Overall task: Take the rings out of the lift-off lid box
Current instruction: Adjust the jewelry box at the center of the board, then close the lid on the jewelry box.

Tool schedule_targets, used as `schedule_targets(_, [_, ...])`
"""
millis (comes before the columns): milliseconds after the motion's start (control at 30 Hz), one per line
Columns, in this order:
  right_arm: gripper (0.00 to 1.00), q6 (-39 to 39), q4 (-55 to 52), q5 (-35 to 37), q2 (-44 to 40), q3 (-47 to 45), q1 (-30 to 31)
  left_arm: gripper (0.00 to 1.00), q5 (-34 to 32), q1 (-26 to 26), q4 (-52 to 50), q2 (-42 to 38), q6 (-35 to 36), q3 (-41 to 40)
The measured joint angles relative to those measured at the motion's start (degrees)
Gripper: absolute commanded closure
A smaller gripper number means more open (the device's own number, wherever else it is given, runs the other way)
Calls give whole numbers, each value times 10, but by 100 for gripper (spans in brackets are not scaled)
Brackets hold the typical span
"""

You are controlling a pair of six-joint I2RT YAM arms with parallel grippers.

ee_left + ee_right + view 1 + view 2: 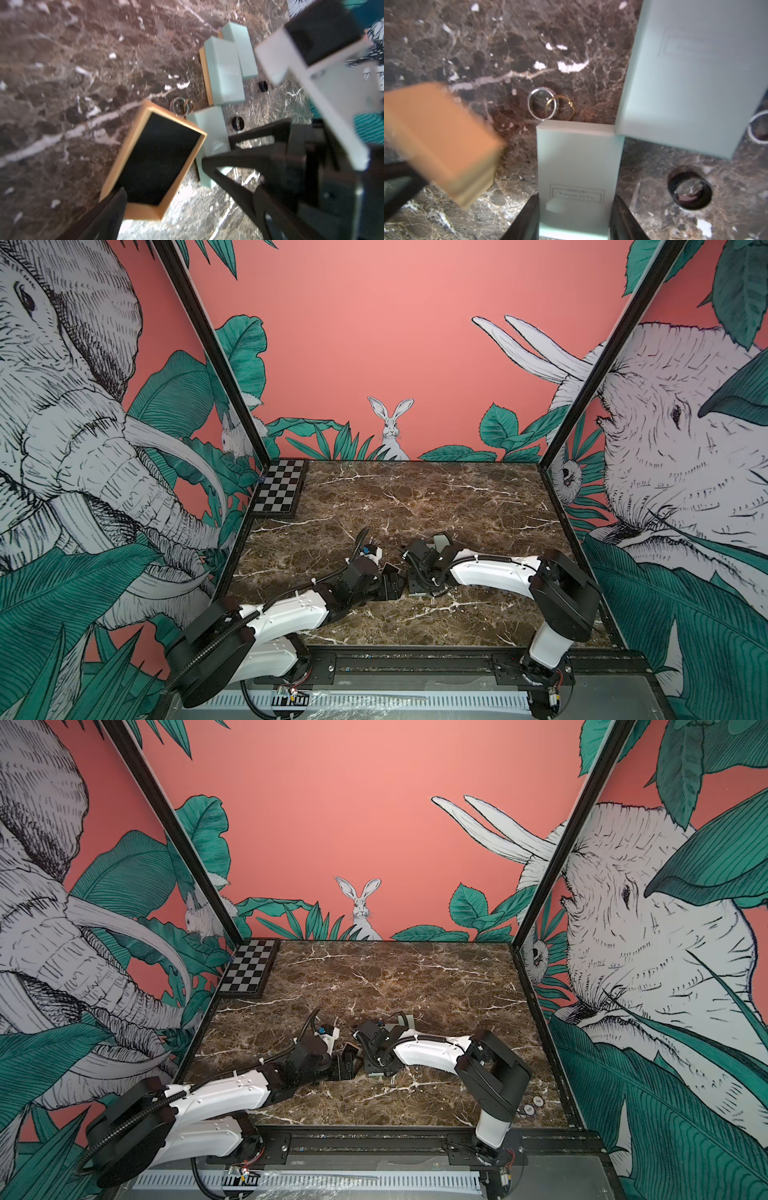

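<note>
The left gripper [164,176] is open beside the empty, tipped box base [158,153]; the right gripper [575,199] grasps the mint lid [579,158]; rings [551,105] lie beside it on the bench [467,41], toward its front edge

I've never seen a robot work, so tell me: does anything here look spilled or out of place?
Yes. Rings lie loose on the marble table: a silver ring overlapping a gold ring, a black ring apart. The tan box is tilted beside the open left gripper, apparently tipped out.
</note>
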Motion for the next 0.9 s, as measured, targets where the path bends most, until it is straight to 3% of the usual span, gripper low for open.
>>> schedule_targets(333, [60, -6, -1, 16, 7, 26, 2, 2, -32, -14, -80, -125, -30, -4])
schedule_targets(600, [60, -17, -18, 21, -7, 55, 7, 1, -64, -15, -158, -165, -14, 72])
schedule_targets(900, [60, 4, -71, 25, -1, 134, 35, 1, -186, -3, -358, -242, 45, 158])
